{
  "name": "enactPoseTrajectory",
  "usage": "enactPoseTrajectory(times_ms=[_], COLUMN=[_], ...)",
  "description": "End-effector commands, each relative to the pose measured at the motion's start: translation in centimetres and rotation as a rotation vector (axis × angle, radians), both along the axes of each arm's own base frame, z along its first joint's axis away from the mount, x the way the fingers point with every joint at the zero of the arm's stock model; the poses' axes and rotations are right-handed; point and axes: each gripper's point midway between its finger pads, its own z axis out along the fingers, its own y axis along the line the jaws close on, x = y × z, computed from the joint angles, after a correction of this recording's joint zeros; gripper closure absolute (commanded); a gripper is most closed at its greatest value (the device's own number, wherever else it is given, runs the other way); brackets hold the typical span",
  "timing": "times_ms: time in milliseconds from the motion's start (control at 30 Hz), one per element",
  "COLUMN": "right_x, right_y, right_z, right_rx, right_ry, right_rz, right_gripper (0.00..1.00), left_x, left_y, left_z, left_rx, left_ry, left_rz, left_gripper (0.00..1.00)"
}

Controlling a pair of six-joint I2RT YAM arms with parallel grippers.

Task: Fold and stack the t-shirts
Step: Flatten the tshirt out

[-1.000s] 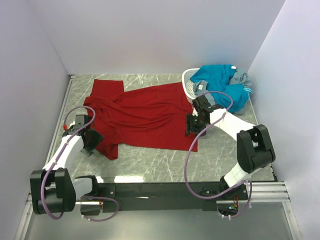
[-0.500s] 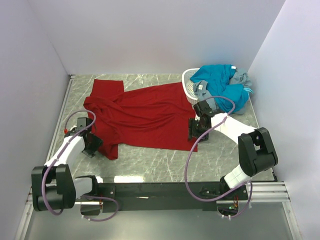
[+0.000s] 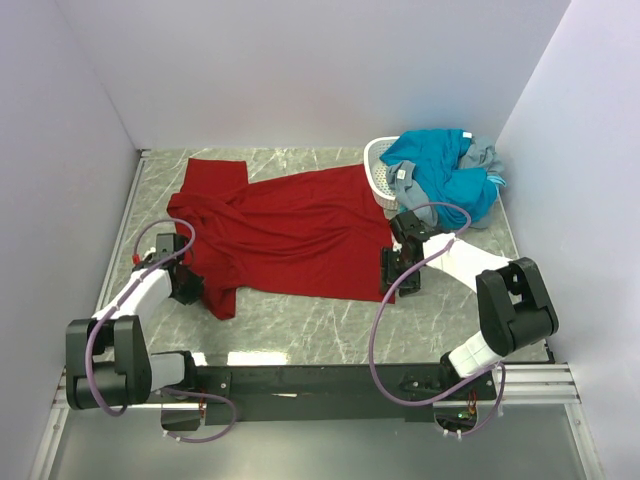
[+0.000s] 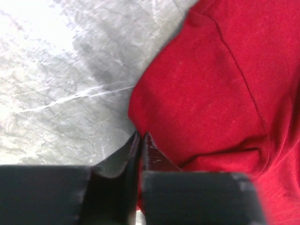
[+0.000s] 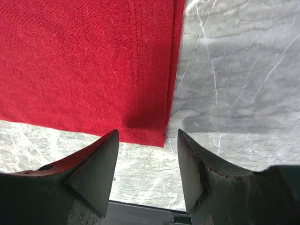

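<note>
Left gripper [image 4: 139,137]: We see its jaws drawn almost together, tips pinching the edge of the red shirt [image 4: 211,84] at its near-left fold. A second ago they stood wide and sat a little further from the cloth.
Right gripper [image 5: 147,135]: Its jaws are wide and hold nothing. They hang just above the table [image 5: 234,70], straddling the near-right hem corner of the red shirt. Over the last second it has slid down the right edge to reach that corner.
Red shirt: It lies spread but rumpled across the middle of the table, its left side bunched into folds and its right hem flat and straight.
What changed: One side now has a grip; the other is lined up but not yet closed.
What that means: We judge the fold has not begun. The likely next need is for the right jaws to close on the corner, so both arms can lift and smooth the cloth together.
Other shirts: A teal shirt [image 3: 440,160] and a grey shirt [image 3: 485,157] sit heaped over the white basket [image 3: 376,170] at the far right, untouched.
Stack: None yet.
</note>
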Motion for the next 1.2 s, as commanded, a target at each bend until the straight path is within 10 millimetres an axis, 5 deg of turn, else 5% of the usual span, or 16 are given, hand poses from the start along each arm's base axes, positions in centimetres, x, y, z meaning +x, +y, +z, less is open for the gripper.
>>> enactPoseTrajectory(times_ms=[0,367,567,700,1000,1167], right_x=[0.3,-0.9,-0.8,-0.5,-0.5,-0.5], right_y=[-0.4,-0.6,-0.6,-0.5,-0.7,-0.7], right_z=[0.5,-0.8,-0.8,-0.8,-0.7,-0.7], right_rx=[-0.017,-0.021,-0.028,-0.028,-0.03,-0.03], right_ry=[-0.027,0.031,0.033,0.033,0.025,0.022], right_rz=[-0.014,0.012,0.011,0.012,0.01,0.008], right_gripper=[0.41,0.6,0.62,0.62,0.62,0.62], left_x=[1.4,1.3,0.2,0.0,-1.1,-1.7], left_y=[0.0,0.1,0.2,0.7,3.1,1.9], left_z=[1.0,8.9,11.1,10.7,9.3,7.5], left_rx=[0.006,0.025,0.033,0.059,0.096,0.018], left_ry=[-0.034,-0.037,-0.016,-0.018,-0.033,-0.025], left_rz=[-0.027,-0.082,-0.091,-0.064,0.054,0.054], left_gripper=[0.95,0.99,0.84,0.62,0.6,0.62])
